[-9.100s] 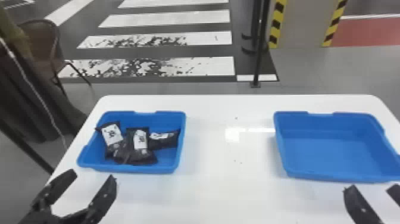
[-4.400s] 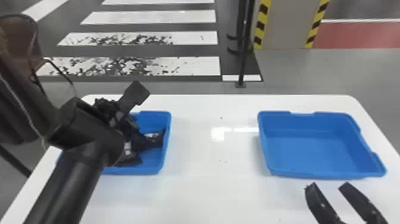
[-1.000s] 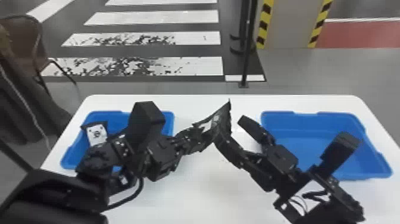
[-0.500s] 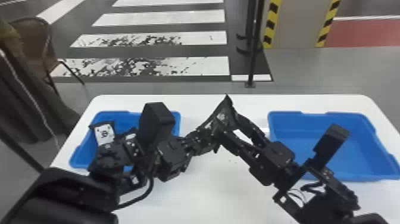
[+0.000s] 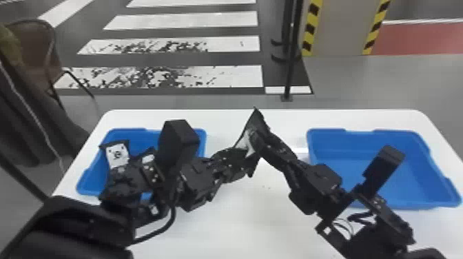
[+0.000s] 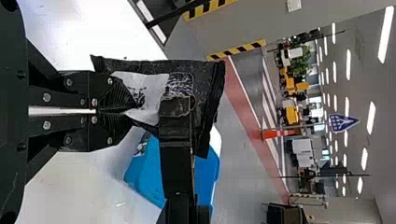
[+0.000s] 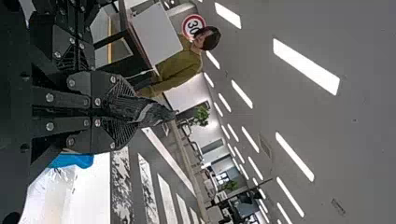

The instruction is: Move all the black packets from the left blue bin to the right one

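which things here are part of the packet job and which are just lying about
For the job:
- left blue bin
- packet in the left bin
- packet held by both grippers
- right blue bin
- left gripper, right gripper

Just around:
- chair
- black pole
- orange cone

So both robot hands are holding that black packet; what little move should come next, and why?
Probably the left gripper should open and let go: the right gripper is also closed on the black packet, and the right blue bin, its destination, lies on the right arm's side.
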You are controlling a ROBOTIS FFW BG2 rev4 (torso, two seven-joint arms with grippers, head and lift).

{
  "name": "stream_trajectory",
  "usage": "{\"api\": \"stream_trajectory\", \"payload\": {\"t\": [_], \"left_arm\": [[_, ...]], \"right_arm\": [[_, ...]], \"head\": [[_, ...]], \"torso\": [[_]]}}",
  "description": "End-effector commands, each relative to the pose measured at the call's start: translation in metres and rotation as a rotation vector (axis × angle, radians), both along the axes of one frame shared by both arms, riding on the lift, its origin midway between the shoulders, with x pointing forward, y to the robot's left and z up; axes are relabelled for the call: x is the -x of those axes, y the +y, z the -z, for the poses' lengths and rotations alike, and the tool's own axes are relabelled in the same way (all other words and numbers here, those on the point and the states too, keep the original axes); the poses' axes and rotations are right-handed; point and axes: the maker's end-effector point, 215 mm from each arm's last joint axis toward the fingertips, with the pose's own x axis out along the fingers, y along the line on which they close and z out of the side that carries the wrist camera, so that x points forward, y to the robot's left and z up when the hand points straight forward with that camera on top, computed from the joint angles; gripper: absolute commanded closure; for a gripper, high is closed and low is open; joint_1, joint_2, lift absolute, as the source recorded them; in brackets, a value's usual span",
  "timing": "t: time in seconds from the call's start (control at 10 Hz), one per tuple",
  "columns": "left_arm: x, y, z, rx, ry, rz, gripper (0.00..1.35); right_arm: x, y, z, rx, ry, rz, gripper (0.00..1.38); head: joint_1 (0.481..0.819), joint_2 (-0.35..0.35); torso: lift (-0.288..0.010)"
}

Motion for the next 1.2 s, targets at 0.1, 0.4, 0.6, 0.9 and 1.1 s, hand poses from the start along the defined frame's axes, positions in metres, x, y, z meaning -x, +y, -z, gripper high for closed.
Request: {"api": "stream_trajectory", "payload": {"t": [0.1, 0.4, 0.6, 0.9, 1.1], "left_arm": [[0.004, 0.007, 0.003, 0.036, 0.005, -0.017, 0.08], [0.002, 0.042, 0.007, 0.060, 0.002, -0.094, 0.20], [-0.001, 0.076, 0.009, 0.077, 0.005, -0.165, 0.20], [-0.003, 0.108, 0.004, 0.078, -0.024, -0.230, 0.20], [0.000, 0.125, 0.005, 0.088, -0.026, -0.275, 0.20]], "right_arm": [[-0.017, -0.037, 0.010, 0.032, 0.005, 0.080, 1.28], [-0.060, -0.163, 0.040, 0.210, 0.011, 0.325, 1.28], [-0.082, -0.257, 0.083, 0.363, 0.066, 0.459, 1.28], [-0.098, -0.311, 0.128, 0.421, 0.157, 0.528, 0.91], [-0.082, -0.335, 0.109, 0.511, 0.107, 0.597, 0.01]], "head": [[0.695, 0.065], [0.695, -0.015], [0.695, -0.073], [0.695, -0.156], [0.695, -0.169]], "torso": [[-0.140], [-0.140], [-0.140], [-0.140], [-0.140]]}}
